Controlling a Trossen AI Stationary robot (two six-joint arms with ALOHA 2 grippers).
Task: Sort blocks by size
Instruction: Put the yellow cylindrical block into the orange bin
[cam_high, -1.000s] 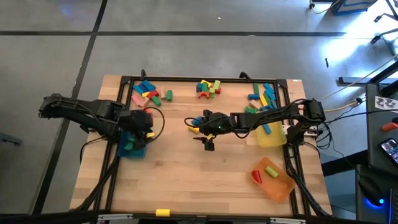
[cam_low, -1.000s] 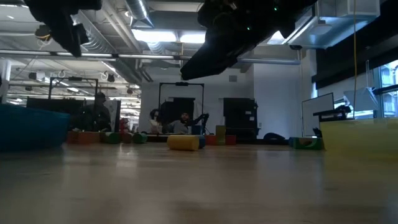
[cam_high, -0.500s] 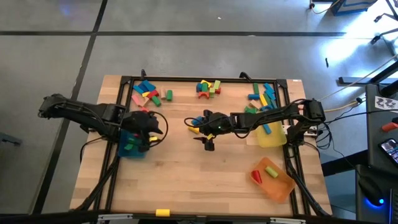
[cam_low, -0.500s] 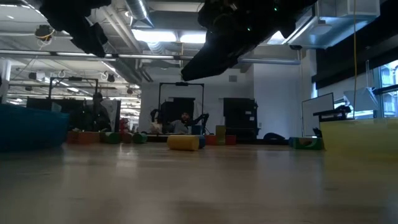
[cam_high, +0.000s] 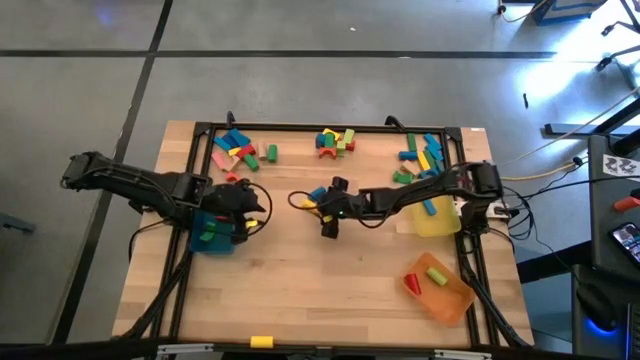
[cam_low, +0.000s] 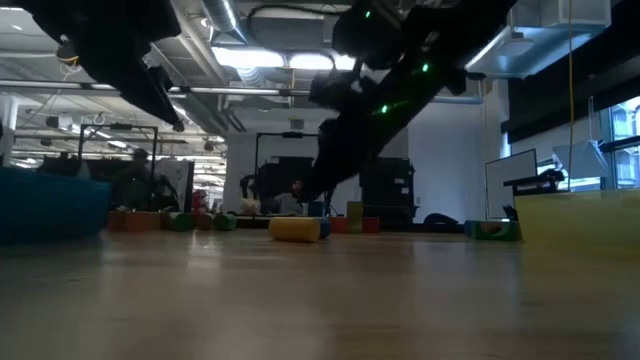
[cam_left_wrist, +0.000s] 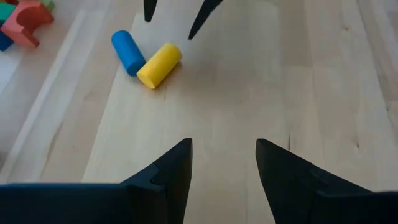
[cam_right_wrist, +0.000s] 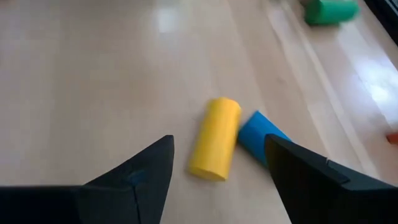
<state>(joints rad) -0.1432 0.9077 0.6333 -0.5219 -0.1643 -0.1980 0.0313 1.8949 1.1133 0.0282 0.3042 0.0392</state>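
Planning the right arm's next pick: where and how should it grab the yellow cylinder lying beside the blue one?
Likely best from above, fingers closing across the curved sides at mid-length. The yellow cylinder lies flat, and one end touches the blue cylinder, so an end-to-end grip looks blocked. The right gripper is open, with the yellow cylinder just ahead of its fingers.

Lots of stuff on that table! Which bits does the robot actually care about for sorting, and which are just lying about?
Part of the job:
yellow cylinder
blue cylinder
block piles along the far edge
teal tray, yellow tray and orange tray, already holding blocks

Just lying about:
cables by the right arm
room furniture behind the table
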